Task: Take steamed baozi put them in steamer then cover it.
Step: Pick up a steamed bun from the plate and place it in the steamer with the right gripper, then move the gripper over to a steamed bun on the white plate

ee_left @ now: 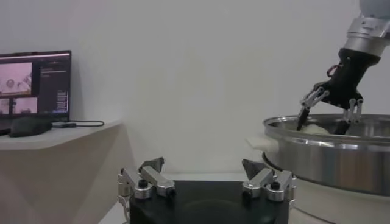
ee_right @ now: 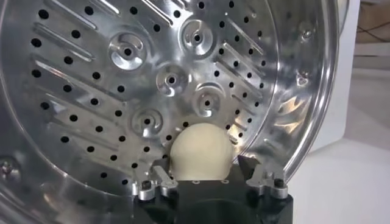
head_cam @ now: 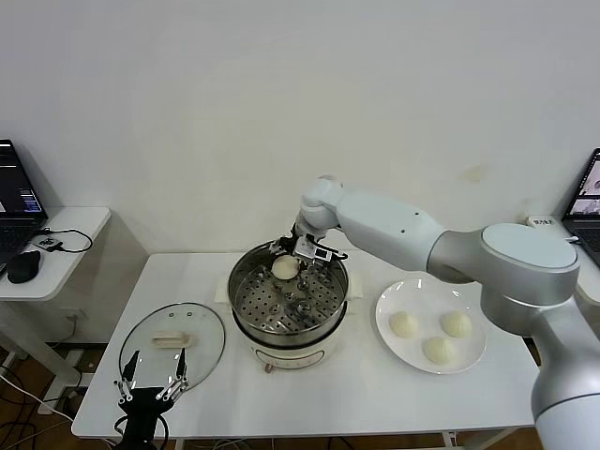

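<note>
We count four steamed baozi in all: one (head_cam: 285,267) on the perforated tray inside the steamer (head_cam: 289,336), three (head_cam: 403,324) (head_cam: 457,323) (head_cam: 437,350) on the plate (head_cam: 394,302).

One steamer, one white plate, one glass lid (head_cam: 208,330) with a single cream handle.

Two grippers in view: the right gripper (head_cam: 298,251) over the steamer, the left gripper (head_cam: 150,388) low at the near edge.

Two white surfaces: the main one (head_cam: 375,394) and a side one (head_cam: 80,225).

Two laptops, one (head_cam: 17,197) at the left edge, one (head_cam: 588,202) at the right. One black mouse (head_cam: 22,266).
</note>
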You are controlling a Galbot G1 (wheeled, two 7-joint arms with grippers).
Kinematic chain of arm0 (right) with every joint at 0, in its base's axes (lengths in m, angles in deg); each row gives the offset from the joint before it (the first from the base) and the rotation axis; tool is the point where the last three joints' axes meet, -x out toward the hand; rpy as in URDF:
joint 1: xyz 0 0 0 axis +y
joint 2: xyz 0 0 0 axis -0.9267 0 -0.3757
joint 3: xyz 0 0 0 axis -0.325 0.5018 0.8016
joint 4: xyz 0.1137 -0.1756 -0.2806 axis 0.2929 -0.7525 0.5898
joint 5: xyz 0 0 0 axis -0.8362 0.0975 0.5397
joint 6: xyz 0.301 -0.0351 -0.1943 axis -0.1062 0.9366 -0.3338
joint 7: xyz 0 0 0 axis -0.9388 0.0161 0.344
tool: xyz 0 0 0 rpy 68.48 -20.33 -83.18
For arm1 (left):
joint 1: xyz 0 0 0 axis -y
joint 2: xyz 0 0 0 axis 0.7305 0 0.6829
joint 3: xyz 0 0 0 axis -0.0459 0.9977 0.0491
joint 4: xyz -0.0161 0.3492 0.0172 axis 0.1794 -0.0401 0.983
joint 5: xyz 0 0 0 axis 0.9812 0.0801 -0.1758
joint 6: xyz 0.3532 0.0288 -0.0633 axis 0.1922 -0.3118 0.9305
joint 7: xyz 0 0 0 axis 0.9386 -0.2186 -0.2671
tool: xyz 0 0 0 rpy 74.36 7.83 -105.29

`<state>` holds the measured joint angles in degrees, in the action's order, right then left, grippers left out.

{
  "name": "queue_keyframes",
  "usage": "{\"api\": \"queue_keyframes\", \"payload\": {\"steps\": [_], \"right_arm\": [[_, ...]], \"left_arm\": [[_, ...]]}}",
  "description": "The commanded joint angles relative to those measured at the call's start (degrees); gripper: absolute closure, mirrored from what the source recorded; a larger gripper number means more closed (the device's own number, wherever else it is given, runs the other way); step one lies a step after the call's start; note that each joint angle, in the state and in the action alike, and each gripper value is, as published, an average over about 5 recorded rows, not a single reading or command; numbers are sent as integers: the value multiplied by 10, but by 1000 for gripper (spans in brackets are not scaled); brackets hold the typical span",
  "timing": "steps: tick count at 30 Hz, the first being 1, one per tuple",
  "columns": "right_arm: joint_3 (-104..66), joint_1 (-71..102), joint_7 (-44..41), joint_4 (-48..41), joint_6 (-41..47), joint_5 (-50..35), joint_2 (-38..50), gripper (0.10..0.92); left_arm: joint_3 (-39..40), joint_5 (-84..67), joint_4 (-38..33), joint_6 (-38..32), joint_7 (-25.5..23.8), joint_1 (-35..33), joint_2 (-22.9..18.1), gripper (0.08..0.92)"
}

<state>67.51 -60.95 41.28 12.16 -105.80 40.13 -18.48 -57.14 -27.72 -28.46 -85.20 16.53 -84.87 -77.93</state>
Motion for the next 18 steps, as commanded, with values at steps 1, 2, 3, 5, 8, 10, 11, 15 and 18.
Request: {"api": "queue_keyframes", "payload": {"steps": [1,2,3,5,8,10,11,15,18], "right_arm": [[-1,-10,-6,13,13,-32,7,204],[-2,-19,-16,27,34,-52,17,203],[-4,-29,-27,44,58,-71,26,203],[-4,-54,-50,93,130,-125,55,203],[4,-95,-78,177,257,-210,114,202],[12,-117,-87,226,323,-253,160,203],[16,-125,-88,248,349,-268,183,203],[26,-147,-87,324,420,-309,276,203],[27,-150,-91,369,446,-317,344,202]], "left_arm": [[0,0,-1,0,0,0,1,177],[0,0,-2,1,0,-1,1,177],[0,-1,-3,2,0,-1,2,177],[0,-1,-7,10,1,-1,5,177],[-1,-3,-15,33,4,-1,11,177],[-1,-4,-19,48,6,0,15,177],[-1,-5,-21,54,6,1,17,177],[0,-5,-26,65,5,4,21,177],[3,-5,-31,70,5,4,24,177]]}}
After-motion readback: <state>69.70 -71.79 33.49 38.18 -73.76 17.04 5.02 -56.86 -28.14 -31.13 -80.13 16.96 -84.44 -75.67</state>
